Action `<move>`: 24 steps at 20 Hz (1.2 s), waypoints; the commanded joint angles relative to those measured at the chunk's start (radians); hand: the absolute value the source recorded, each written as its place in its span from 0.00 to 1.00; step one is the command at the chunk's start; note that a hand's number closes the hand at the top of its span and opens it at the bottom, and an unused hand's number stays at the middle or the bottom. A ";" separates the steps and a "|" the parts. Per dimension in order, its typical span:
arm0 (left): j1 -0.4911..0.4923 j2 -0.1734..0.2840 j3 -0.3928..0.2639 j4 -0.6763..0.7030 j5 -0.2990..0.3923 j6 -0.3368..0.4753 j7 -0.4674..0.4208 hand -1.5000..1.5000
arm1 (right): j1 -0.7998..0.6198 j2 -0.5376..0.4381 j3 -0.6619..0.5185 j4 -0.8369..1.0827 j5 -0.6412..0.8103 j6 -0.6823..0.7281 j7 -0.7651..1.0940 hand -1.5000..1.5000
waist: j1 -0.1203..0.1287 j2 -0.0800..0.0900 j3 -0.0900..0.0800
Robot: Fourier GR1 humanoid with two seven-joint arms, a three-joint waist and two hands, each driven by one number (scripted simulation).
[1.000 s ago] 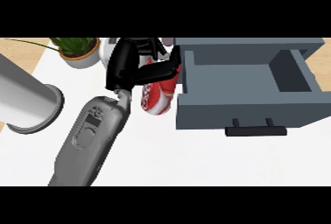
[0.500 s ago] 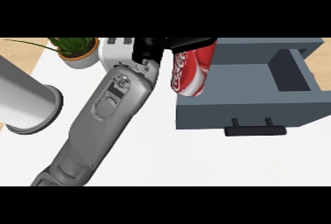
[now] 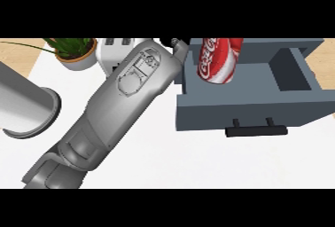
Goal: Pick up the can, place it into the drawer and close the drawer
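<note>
A red cola can (image 3: pixel 220 60) hangs tilted over the open grey drawer (image 3: pixel 262 106), above its left half, with its top cut off by the view's upper edge. My left forearm (image 3: pixel 124 97) runs from the lower left up to the can. Of the left hand (image 3: pixel 177 43) only a small black part shows, just left of the can, and the hand holds the can there. The drawer stands pulled out, its black handle (image 3: pixel 256 131) facing me. My right hand is nowhere in the view.
A large grey cylinder (image 3: pixel 23 106) lies at the left edge. A potted plant (image 3: pixel 73 52) and a white appliance (image 3: pixel 118 49) stand at the back left, partly behind my forearm. White counter top (image 3: pixel 216 164) lies in front of the drawer.
The left hand has lifted the can from the counter beside the drawer and carried it right and farther away, over the drawer's inside. The forearm has stretched out after it.
</note>
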 commanded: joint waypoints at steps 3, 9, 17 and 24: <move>-0.162 0.000 -0.054 0.166 0.099 0.055 0.001 1.00 | -0.016 0.028 0.057 0.032 0.071 -0.015 -0.022 0.00 | -0.016 0.005 0.001; -0.179 0.000 -0.098 0.309 0.166 0.042 -0.105 1.00 | -0.076 -0.017 -0.004 0.024 0.011 -0.015 0.023 0.00 | -0.035 0.010 0.001; -0.171 0.000 -0.222 0.367 0.271 0.092 -0.167 1.00 | -0.084 -0.012 0.036 0.064 0.037 0.001 0.017 0.00 | -0.054 0.013 0.002; -0.217 0.000 -0.254 0.443 0.295 0.107 -0.212 1.00 | -0.152 -0.032 0.016 0.062 0.038 -0.026 0.045 0.00 | -0.056 0.015 0.002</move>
